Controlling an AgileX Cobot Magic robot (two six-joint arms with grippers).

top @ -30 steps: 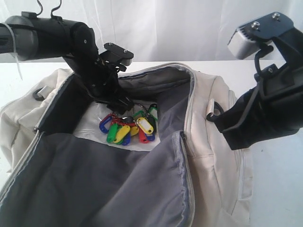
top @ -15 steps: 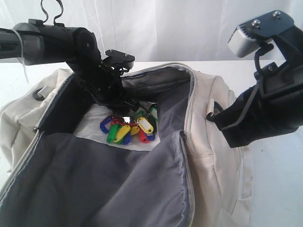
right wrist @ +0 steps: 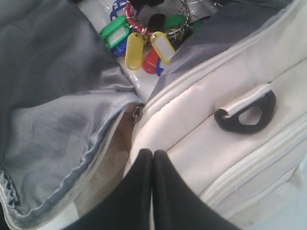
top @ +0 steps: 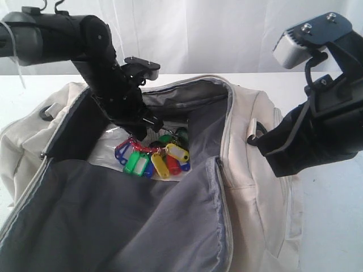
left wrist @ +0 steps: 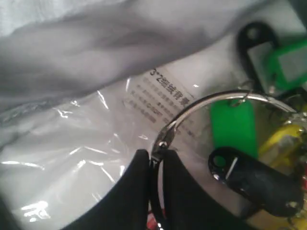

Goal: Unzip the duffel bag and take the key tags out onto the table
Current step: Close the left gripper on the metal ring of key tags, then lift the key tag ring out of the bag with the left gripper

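Left gripper (left wrist: 154, 160), spread a second ago, now pinches the metal ring (left wrist: 204, 104) of the key tags (top: 152, 157); bunch shifted, inside the unzipped duffel bag (top: 252, 170) near its far edge; right gripper (right wrist: 152, 158) pressed together, empty; lift-out to the table (top: 334, 226) judged next.

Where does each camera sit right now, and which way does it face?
Exterior: off the arms, looking down into the open duffel bag; left arm and right arm show.
Left wrist: close over the key tags; left gripper pinches their ring.
Right wrist: above the bag's side; shut right gripper shows.
Shared: all see the key tags.
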